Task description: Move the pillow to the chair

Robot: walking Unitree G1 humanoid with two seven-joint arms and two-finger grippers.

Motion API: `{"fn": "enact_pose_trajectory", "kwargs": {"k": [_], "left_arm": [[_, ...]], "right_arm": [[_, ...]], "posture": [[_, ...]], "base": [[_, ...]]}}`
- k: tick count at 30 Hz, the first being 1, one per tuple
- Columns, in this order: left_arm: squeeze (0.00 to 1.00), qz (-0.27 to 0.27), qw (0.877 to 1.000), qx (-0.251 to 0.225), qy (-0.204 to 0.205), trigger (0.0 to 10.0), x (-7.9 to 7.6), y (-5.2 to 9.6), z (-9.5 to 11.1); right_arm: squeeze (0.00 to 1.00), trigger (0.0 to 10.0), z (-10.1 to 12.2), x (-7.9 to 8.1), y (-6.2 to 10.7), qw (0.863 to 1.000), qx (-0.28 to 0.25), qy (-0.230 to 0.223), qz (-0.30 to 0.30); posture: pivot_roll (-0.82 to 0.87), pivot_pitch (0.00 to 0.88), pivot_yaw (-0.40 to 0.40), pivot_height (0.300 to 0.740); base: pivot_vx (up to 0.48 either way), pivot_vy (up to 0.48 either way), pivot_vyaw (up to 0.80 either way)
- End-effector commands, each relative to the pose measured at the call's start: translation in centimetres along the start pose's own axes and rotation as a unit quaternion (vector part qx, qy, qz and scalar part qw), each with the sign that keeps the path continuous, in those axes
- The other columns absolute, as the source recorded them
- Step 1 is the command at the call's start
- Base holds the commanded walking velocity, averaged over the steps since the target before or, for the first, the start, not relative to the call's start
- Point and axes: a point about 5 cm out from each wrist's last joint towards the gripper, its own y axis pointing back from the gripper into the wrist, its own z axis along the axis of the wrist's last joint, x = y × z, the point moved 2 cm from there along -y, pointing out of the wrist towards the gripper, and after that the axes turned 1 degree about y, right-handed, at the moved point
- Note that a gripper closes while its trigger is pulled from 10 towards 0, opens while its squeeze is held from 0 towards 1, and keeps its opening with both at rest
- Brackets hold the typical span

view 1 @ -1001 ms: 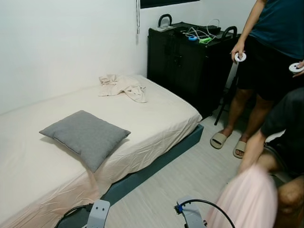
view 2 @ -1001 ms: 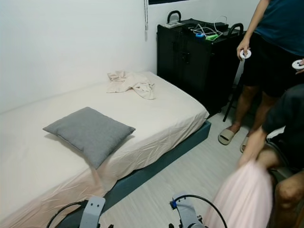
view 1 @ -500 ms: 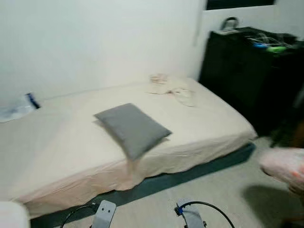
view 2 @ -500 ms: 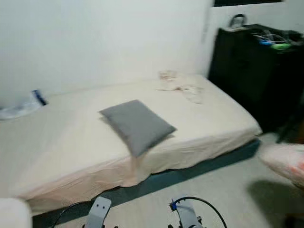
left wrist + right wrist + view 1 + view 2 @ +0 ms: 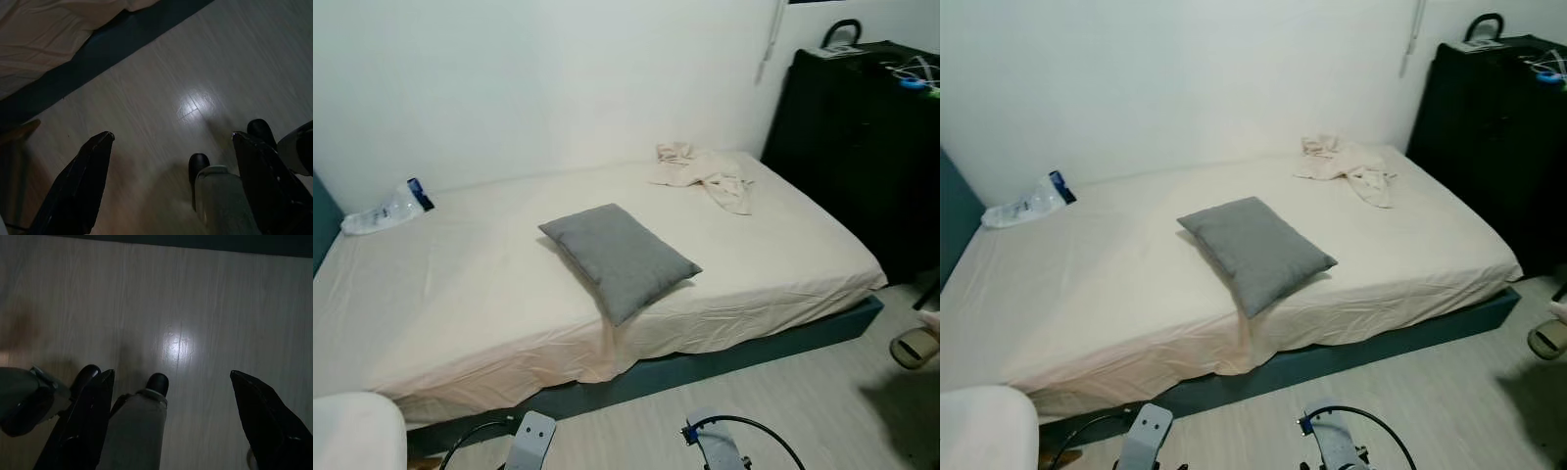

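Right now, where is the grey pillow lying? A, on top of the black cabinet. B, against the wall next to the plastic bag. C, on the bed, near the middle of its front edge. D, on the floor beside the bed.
C: the grey pillow lies flat on the bed, one corner near the mattress's front edge, apart from the crumpled cloth.

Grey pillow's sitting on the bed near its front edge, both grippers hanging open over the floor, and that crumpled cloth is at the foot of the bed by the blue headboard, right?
Not quite. The crumpled cloth lies at the bed's far right end, by the black cabinet, as the left eye view shows. The rest holds: grey pillow near the front edge, left gripper and right gripper open over the floor.
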Motion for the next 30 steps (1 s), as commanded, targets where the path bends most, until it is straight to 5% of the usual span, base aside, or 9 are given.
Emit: {"fn": "enact_pose_trajectory", "kwargs": {"k": [1,30], "left_arm": [[0.00,-0.003,1.000,-0.003,0.003,10.0,-0.22,-0.05,0.12],[0.00,-0.016,1.000,-0.010,0.006,10.0,-0.73,-0.16,0.42]], "right_arm": [[0.00,10.0,-0.21,0.12,0.00,1.000,0.006,0.000,-0.002],[0.00,10.0,-0.97,-0.59,0.17,0.999,0.021,0.002,-0.026]], "posture": [[-0.02,0.000,0.006,0.740],[-0.04,0.000,0.005,0.740]], "base": [[0.262,0.000,0.00],[0.342,0.000,0.00]]}}
